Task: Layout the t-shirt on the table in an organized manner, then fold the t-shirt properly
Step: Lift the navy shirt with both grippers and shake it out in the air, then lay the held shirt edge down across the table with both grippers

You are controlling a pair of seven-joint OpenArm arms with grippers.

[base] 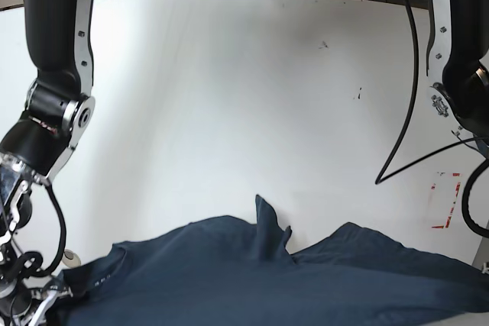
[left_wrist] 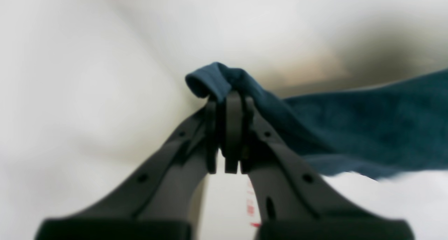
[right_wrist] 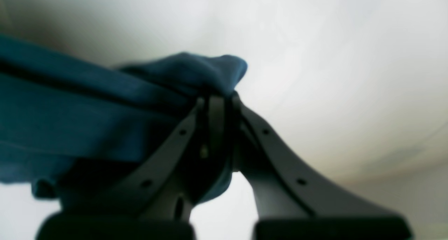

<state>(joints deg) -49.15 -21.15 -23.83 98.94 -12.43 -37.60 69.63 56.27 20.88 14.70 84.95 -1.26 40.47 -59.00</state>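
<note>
The t-shirt (base: 260,272) is held up in the air between the two grippers, across the bottom of the base view, one fold peaking toward 12; the glossy white table top beyond lies open up to the far curved edge, bar a few dark specks (base: 324,44) and a red-outlined mark (base: 443,200) at 3 o'clock. Only the wrist views show the grips: the left gripper (left_wrist: 231,93) is clamped on a rolled hem of soft navy cloth (left_wrist: 350,128), and the right gripper (right_wrist: 217,94) is pinched on a bunched fold (right_wrist: 87,121).
</note>
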